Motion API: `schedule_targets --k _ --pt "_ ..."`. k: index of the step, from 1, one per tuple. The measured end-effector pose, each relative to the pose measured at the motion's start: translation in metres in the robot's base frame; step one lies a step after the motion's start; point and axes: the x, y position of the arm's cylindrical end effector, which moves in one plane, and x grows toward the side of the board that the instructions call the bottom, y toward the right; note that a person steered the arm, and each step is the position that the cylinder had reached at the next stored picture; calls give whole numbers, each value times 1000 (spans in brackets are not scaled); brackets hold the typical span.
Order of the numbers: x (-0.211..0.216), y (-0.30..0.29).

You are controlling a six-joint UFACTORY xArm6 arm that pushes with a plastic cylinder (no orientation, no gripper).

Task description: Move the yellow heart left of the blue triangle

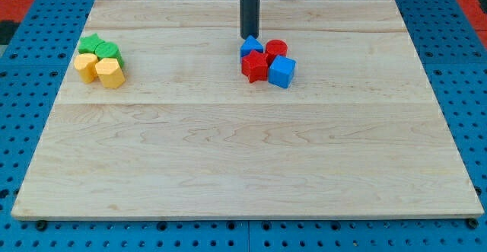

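The yellow heart [86, 65] lies near the board's left edge, in a tight cluster with a yellow pentagon [111, 74], a green star [91, 43] and another green block [109, 52]. The blue triangle [252, 46] sits at the top centre, touching a red cylinder [275, 49], a red star [255, 66] and a blue cube [281, 71]. My tip [249, 36] stands just above the blue triangle in the view, right at its top edge and far to the right of the yellow heart.
The wooden board [243, 168] rests on a blue perforated table [472, 92]. The two block clusters are the only things on it.
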Motion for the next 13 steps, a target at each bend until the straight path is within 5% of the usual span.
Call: schedule_targets --k 1,2,4,6,11,13 --pt "-42 -11" --pt "-88 -81" --pt "-66 -241" --pt "-43 -296" --pt "76 -312" --pt "101 -264"
